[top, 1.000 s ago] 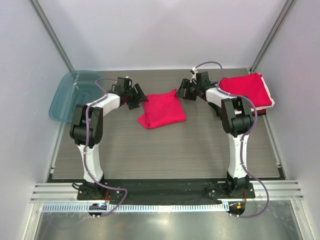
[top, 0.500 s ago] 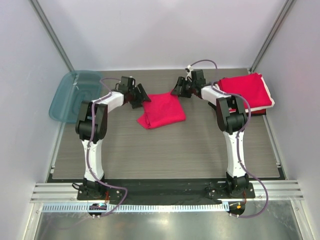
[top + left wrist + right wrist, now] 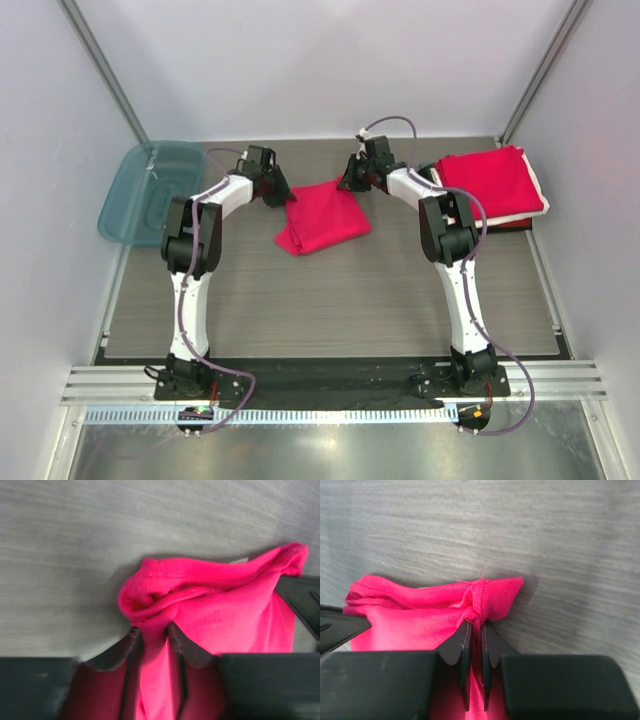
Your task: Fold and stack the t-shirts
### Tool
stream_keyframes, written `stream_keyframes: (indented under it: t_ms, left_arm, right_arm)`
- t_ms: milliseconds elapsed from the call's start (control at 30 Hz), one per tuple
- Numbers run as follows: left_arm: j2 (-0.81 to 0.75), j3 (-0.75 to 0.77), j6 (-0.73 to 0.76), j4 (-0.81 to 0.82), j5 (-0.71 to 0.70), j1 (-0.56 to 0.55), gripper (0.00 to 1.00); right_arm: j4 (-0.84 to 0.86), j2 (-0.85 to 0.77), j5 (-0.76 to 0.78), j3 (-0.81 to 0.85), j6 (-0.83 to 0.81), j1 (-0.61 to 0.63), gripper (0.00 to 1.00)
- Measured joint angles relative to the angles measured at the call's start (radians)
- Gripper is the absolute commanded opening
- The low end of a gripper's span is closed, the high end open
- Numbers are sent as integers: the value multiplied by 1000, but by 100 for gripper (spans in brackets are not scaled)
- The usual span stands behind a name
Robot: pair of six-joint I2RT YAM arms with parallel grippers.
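A crimson-red t-shirt [image 3: 322, 218] lies folded in the middle of the table. My left gripper [image 3: 281, 196] is closing on its far left corner, with a bunched fold of red fabric [image 3: 152, 630] between the fingers. My right gripper [image 3: 348, 184] is shut on the far right corner, where a gathered tip of the cloth [image 3: 479, 611] is clamped between its narrow jaws. A stack of folded t-shirts [image 3: 495, 185], red on top with white and dark edges showing, sits at the back right.
A translucent teal tray [image 3: 145, 188] rests at the back left, overhanging the table edge. White enclosure walls stand on all sides. The grey wood-grain tabletop [image 3: 330, 300] spreads toward the arm bases.
Both grippers have moved inward onto the far corners of the red t-shirt; the right has shut on the fabric, the left is still closing. The shirt's far edge is now slightly bunched.
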Motion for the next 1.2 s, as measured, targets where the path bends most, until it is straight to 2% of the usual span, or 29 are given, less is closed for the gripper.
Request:
stream_keyframes:
  t_ms: [33, 67, 100, 167, 367, 500, 733, 900, 1067, 1200]
  left_arm:
    - [13, 19, 1, -3, -5, 0, 22]
    - [28, 37, -1, -2, -7, -1, 19]
    - [42, 56, -1, -3, -8, -2, 10]
    - [61, 84, -1, -3, -13, -3, 0]
    - [70, 101, 0, 1, -45, -16, 0]
    - [32, 38, 3, 42, -74, -27, 0]
    - [-107, -68, 8, 39, -132, -114, 0]
    - [-240, -77, 5, 53, -169, -251, 0]
    - [-347, -62, -2, 100, -214, -388, 0]
    - [-349, 24, -6, 119, -233, -496, 0]
  right_arm:
    - [-2, 8, 4, 14, 4, 2, 4]
    - [-3, 14, 6, 25, 5, 5, 1]
    - [-6, 18, 11, 35, 8, 7, 1]
    - [-11, 23, 23, 46, 15, 11, 1]
    - [-9, 21, 33, 43, 22, 18, 1]
    - [3, -39, 56, -41, 22, 19, 1]
    - [14, -289, 68, -274, 22, 10, 1]
    - [35, -589, 67, -462, 39, -26, 1]
    - [34, -836, 69, -541, 84, -146, 1]
    - [-30, -980, 99, -550, 98, -266, 1]
